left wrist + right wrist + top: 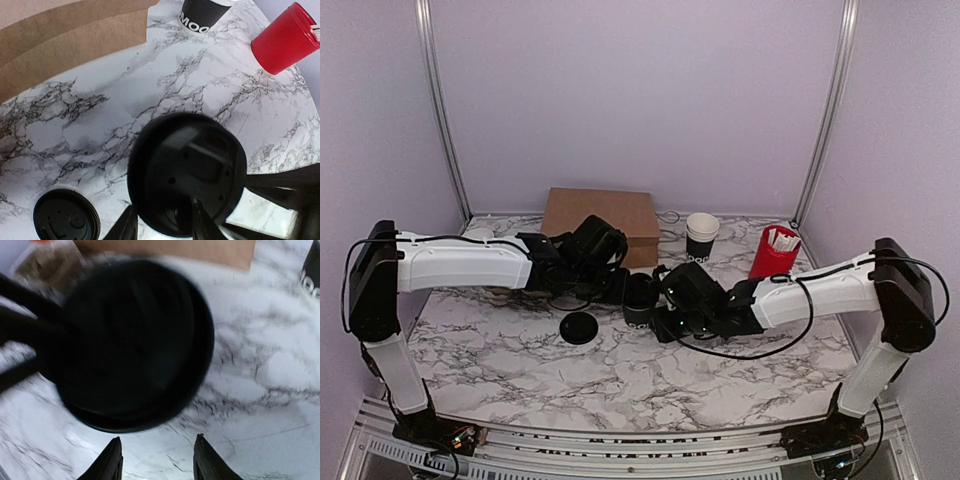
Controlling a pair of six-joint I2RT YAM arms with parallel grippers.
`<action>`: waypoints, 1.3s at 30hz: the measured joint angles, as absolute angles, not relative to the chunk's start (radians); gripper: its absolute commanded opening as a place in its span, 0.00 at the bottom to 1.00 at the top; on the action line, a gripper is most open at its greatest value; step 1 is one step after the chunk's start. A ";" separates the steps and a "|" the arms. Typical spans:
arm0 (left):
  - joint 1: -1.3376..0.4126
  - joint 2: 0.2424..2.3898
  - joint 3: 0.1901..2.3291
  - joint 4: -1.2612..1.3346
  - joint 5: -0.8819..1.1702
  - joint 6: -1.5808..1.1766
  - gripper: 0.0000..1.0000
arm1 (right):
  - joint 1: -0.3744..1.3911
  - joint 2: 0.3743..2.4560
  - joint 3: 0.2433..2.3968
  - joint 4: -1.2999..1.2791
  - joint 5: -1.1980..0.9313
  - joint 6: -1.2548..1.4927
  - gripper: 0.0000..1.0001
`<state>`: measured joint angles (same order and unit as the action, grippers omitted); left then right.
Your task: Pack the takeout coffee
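Observation:
The takeout coffee cup (640, 300) stands upright on the marble table between my two grippers. Its top (185, 170) looks black and glossy, and it is blurred in the right wrist view (130, 340). Another round black lid (579, 327) (65, 220) lies flat on the table, left of and nearer than the cup. My left gripper (620, 288) (164, 205) straddles the cup's near rim with its jaws apart, one finger outside the wall and one over the top. My right gripper (665, 310) (158, 438) is open, just short of the cup, nothing between its fingers.
A brown cardboard box (600, 215) (65, 45) sits at the back, behind the left gripper. A stack of white-rimmed black cups (702, 237) (202, 15) and a red cylinder of white sticks (773, 252) (285, 40) stand at the back right.

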<state>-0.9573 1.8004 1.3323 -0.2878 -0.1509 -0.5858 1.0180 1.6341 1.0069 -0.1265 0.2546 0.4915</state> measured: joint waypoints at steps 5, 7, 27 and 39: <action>-0.956 1.800 1.335 -0.297 -0.147 -0.583 0.37 | 1.009 1.735 0.930 -0.196 0.203 0.535 0.48; -0.957 1.800 1.335 -0.300 -0.149 -0.582 0.37 | 1.028 1.706 0.945 -0.217 0.205 0.543 0.48; -0.961 1.800 1.338 -0.302 -0.139 -0.582 0.37 | 0.863 1.690 1.204 -0.141 0.189 0.449 0.33; -0.964 1.789 1.346 -0.316 -0.139 -0.575 0.37 | 0.945 1.725 1.071 -0.252 0.149 0.549 0.37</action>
